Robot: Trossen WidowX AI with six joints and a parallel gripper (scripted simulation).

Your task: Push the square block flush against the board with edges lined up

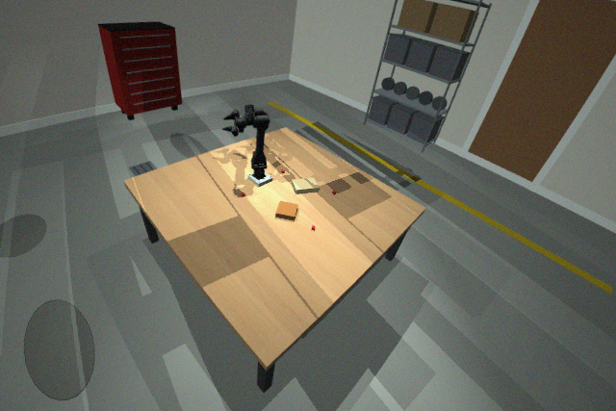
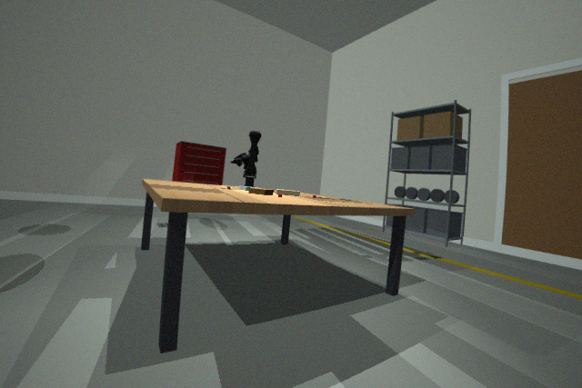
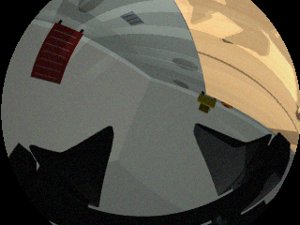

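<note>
The orange square block [image 1: 287, 209] [image 2: 259, 190] lies flat on the table in front of the arm's base. The pale yellow board [image 1: 304, 186] [image 2: 287, 193] lies flat, behind and to the right of the block in the top view. A strip of table shows between them, so they are apart. My gripper [image 1: 227, 122] [image 3: 155, 129] is open and empty, the two fingers wide apart in the wrist view. It is raised high at the left of the arm, well away from both parts and touching neither. The wrist view shows neither part clearly.
Several small red cubes lie around the parts on the table [image 1: 214, 207], one [image 1: 313, 227] in front and right of the block, one [image 1: 333, 192] right of the board, one [image 1: 243, 193] near the arm's base [image 1: 260, 178]. A red cabinet [image 1: 143, 68] and a shelf stand beyond the table.
</note>
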